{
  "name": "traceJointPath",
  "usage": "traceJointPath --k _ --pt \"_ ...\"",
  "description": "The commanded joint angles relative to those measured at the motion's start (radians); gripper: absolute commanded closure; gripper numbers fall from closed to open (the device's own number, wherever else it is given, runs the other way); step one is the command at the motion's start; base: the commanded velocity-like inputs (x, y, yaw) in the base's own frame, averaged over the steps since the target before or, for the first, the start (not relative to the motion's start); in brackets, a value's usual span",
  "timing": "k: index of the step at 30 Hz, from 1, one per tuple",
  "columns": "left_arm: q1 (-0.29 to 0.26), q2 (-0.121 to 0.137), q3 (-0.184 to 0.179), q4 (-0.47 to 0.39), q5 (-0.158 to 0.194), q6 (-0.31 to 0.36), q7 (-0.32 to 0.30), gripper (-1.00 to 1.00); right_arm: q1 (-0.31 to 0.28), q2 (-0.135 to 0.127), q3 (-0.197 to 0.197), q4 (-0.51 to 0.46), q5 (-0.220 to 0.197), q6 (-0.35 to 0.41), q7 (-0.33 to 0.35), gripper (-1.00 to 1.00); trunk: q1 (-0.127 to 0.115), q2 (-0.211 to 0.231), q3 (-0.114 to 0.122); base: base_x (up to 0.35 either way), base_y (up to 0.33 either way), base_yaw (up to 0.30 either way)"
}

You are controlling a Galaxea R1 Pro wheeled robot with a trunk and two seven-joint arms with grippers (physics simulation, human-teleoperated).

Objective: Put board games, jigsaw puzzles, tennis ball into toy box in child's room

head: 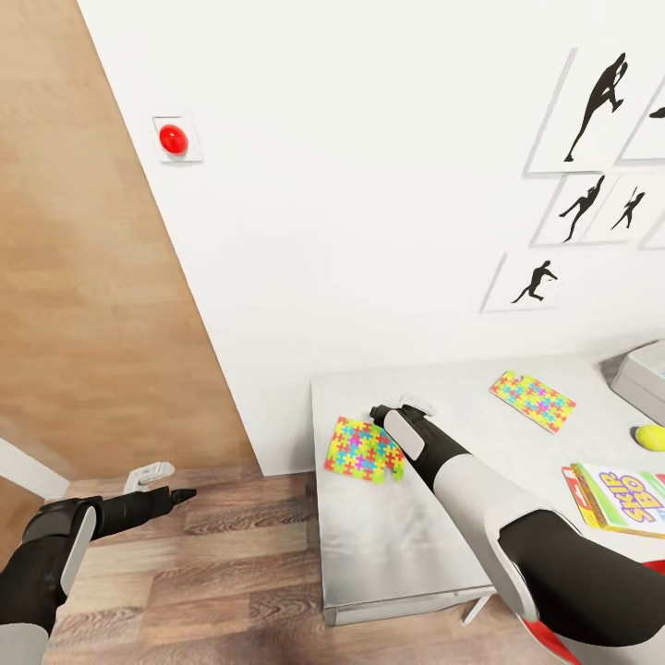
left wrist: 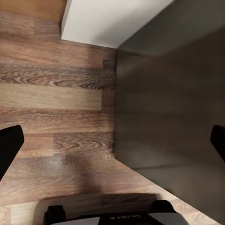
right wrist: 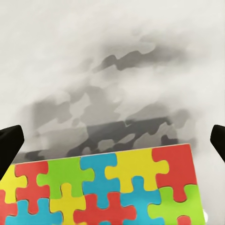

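On the pale table lie two jigsaw puzzles: a near one at the left end and a second farther right. My right gripper hovers at the near puzzle's far edge. In the right wrist view its fingertips stand wide apart, open, with the puzzle just below them. The tennis ball, the Skip-Bo board game and a corner of the grey toy box are at the right edge. My left gripper is open over the wood floor, holding nothing.
A white wall with black sports silhouettes backs the table, and a red button is mounted on it. A wooden door panel stands at the left. The table's dark side is close to my left gripper.
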Motion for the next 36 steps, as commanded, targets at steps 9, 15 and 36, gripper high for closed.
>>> traceJointPath --k 9,15,36 --pt "-0.001 -0.002 0.002 -0.001 0.002 0.008 -0.003 -1.00 -0.001 0.001 0.007 -0.002 -0.005 0.007 -0.007 -1.00 0.001 -0.002 -0.003 0.000 0.000 0.000" --pt "-0.001 -0.004 0.002 -0.001 0.002 0.008 -0.003 -1.00 -0.001 0.001 0.007 -0.002 -0.005 0.007 -0.007 -1.00 0.001 -0.002 -0.010 0.000 0.000 0.000" --pt "-0.001 -0.005 0.002 0.000 0.002 0.007 -0.003 -1.00 -0.001 0.001 0.008 -0.002 -0.005 0.007 -0.007 -1.00 0.001 -0.002 -0.043 0.000 0.000 0.000"
